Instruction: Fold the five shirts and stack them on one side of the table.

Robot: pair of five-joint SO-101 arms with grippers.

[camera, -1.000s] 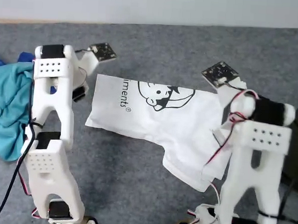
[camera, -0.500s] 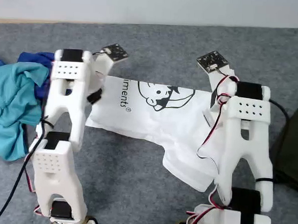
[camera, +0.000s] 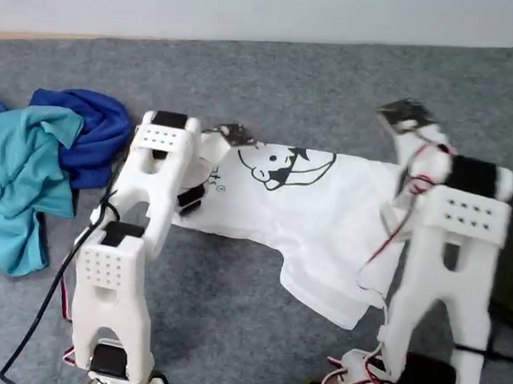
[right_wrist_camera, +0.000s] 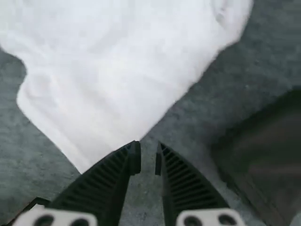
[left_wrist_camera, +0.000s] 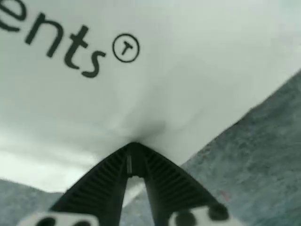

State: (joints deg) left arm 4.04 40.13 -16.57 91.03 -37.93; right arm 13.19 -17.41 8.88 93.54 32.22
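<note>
At the left the teal shirt [camera: 16, 179] and the blue shirt [camera: 83, 131] lie crumpled together, unmoved. More of the blue one shows now that the left arm has swung away from it toward the middle of the table [camera: 331, 84]. The left gripper [left_wrist_camera: 134, 147] rests shut on the white shirt [camera: 307, 203] near its lower left corner, the cloth puckering where its tips meet. Only the arm has travelled rightward over the last second: the lettering that lay bare beside the cartoon figure is now mostly under the arm. I judge the first fold not to be under way yet, the left side still lying flat. The rest of the white shirt lies flat in the middle of the table, its lower right corner where it was. The right arm came in over the shirt's right part half a second ago and has since swung back out. The right gripper [right_wrist_camera: 147, 157] hangs with its jaws a narrow gap apart, holding nothing, above bare table just off the shirt's edge. A dark cloth [right_wrist_camera: 263, 160] lies unmoved at the far right. With no edge held the shirt may slide rather than fold, and the two crumpled shirts are not yet folded.
</note>
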